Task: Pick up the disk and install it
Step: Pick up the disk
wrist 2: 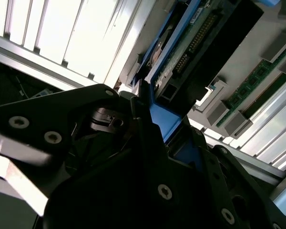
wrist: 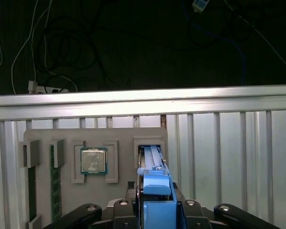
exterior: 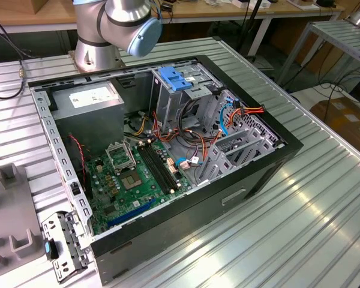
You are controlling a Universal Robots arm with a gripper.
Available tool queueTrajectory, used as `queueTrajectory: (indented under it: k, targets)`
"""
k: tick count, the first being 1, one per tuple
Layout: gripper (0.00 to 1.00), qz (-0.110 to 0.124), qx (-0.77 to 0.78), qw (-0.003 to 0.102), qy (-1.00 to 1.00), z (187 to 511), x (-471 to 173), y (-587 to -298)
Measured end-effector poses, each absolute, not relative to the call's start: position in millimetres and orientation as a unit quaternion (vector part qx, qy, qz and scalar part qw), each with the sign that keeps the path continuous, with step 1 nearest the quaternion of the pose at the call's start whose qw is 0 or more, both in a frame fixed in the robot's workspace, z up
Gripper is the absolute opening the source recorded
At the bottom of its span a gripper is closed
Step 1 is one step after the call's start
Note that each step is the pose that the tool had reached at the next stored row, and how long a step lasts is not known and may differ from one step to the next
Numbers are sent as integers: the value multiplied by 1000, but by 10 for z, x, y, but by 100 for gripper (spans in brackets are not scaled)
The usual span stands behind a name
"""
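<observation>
The disk stands on edge in a slot of a grey parts tray, its blue side rail rising toward the camera. In the first wrist view my gripper sits right over it, a dark finger tight against each side of the blue rail. The second wrist view shows the disk edge-on, with its connector row and blue rail, and the gripper clamped on the blue plastic. The disk still rests in its slot.
The tray also holds a processor chip and memory sticks. In the exterior view, an open computer case lies on the ribbed metal table, with a metal drive cage topped by a blue latch. The arm's base stands behind it.
</observation>
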State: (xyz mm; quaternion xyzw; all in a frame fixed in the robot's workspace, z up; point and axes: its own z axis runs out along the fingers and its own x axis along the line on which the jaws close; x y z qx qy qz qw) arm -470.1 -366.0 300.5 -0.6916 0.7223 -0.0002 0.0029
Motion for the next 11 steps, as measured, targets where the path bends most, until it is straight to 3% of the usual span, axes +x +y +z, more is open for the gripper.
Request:
queueTrajectory:
  k: [11]
  targets:
    - [37, 0, -692, 3, 722, 2971, -4701, -3661]
